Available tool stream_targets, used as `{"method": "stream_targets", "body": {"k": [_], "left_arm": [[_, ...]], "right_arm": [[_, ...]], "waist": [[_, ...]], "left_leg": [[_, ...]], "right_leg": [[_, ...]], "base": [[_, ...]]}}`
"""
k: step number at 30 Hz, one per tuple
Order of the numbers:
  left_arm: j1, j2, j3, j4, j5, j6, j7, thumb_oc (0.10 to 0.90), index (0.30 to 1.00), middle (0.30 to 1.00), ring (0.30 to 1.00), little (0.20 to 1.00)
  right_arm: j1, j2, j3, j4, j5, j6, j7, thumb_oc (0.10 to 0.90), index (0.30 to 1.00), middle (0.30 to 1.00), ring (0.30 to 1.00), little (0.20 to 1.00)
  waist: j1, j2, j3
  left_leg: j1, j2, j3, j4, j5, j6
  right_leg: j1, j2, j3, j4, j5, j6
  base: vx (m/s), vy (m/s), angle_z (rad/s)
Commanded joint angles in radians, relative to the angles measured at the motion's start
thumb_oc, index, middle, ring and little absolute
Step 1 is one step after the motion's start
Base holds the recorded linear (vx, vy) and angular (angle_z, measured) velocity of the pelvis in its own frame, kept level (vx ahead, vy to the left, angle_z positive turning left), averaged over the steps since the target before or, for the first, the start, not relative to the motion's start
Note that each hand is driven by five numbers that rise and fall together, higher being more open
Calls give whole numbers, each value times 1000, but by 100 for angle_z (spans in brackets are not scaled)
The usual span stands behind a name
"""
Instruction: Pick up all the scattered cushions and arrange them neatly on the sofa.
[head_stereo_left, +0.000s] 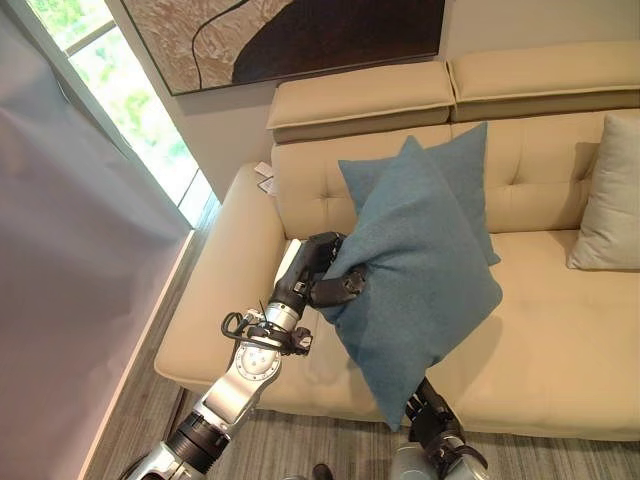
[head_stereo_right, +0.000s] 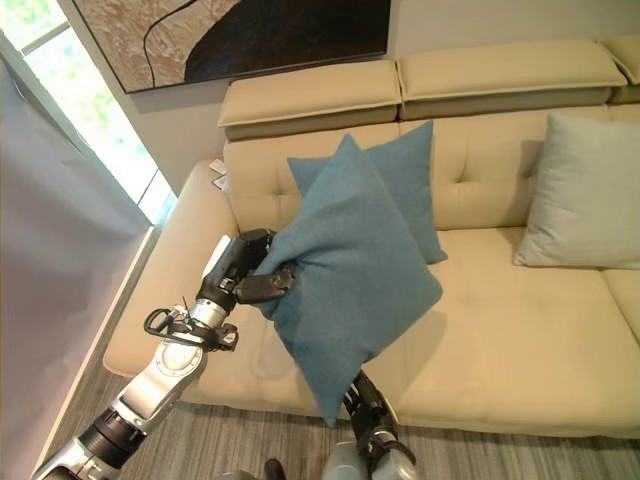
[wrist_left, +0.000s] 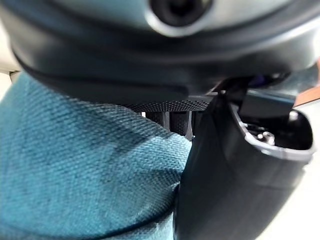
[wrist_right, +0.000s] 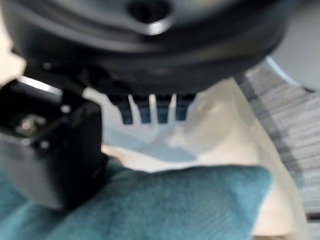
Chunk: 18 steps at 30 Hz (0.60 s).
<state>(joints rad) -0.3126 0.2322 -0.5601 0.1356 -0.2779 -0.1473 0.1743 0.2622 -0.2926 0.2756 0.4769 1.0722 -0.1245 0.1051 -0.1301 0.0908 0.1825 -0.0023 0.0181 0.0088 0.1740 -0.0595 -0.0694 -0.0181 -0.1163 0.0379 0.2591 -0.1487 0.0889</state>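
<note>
In the middle of the frame, a teal cushion (head_stereo_left: 415, 290) hangs on its corner above the seat of the beige sofa (head_stereo_left: 560, 360), held by the left arm. The left robot hand (head_stereo_left: 322, 275) clamps the cushion's left corner, thumb curled over the fabric; its wrist view shows the teal weave bunched against the thumb and palm. The right robot hand (head_stereo_right: 368, 402) sits at the lower centre, under the cushion's bottom corner; its wrist view shows the thumb pressed on the teal fabric and the fingers past it, but the hand is open, not pinching that corner. A second teal cushion (head_stereo_left: 462, 175) already leans upright against the backrest, just behind the held one and partly covered by it. A pale grey cushion (head_stereo_left: 610, 195) stands against the backrest at the right edge of the frame. Something small and white (head_stereo_left: 264, 177) lies on the armrest top near the wall; what it is cannot be told. The risks from here seem to lie in the release. The grip is on one corner only, so the soft body may sag or twist and land flat or crooked on the seat. Pushed too far back, it could knock the leaning teal cushion over. Let go too near the front edge, it may slide to the floor (head_stereo_left: 300, 440).
</note>
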Motion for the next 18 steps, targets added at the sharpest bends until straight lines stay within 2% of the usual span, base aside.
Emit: {"method": "stream_targets", "body": {"k": [1, 4, 7, 12, 18], "left_arm": [[-240, -18, 76, -191, -156, -225, -34, 400, 300, 300, 300, 300], [-239, -24, 72, -183, -166, -214, -53, 400, 300, 300, 300, 300], [-237, -45, 63, -163, -186, -192, -86, 400, 300, 300, 300, 300], [-243, -33, 73, -153, -177, -188, -99, 400, 300, 300, 300, 300], [-249, -23, 91, -138, -186, -179, -112, 400, 300, 300, 300, 300]], "right_arm": [[-144, 86, 76, -142, 112, -23, 240, 800, 900, 900, 900, 900], [-149, 77, 84, -170, 141, -8, 268, 800, 900, 900, 900, 900], [-149, 53, 126, -273, 229, 40, 340, 800, 900, 900, 900, 900], [-126, -21, 149, -326, 183, 56, 354, 800, 900, 900, 900, 900], [-53, -54, 81, -305, 184, 72, 359, 800, 900, 900, 900, 900]], "waist": [[33, -10, -102], [40, -20, -113], [48, -39, -128], [43, -51, -139], [29, -58, -154]], "left_leg": [[62, -80, 43, -55, -71, 55], [69, -73, 39, -64, -67, 50], [83, -55, 26, -85, -50, 34], [91, -46, 23, -105, -42, 29], [97, -39, 21, -130, -30, 25]], "right_leg": [[24, 50, 1, -91, 45, 42], [49, 52, -4, -125, 48, 40], [88, 55, -28, -175, 54, 30], [95, 60, -39, -185, 55, 24], [100, 64, -52, -201, 64, 22]], "base": [[18, -88, 49], [16, -81, -17], [17, -149, 8], [-5, -50, 8], [-6, -41, 3]]}}
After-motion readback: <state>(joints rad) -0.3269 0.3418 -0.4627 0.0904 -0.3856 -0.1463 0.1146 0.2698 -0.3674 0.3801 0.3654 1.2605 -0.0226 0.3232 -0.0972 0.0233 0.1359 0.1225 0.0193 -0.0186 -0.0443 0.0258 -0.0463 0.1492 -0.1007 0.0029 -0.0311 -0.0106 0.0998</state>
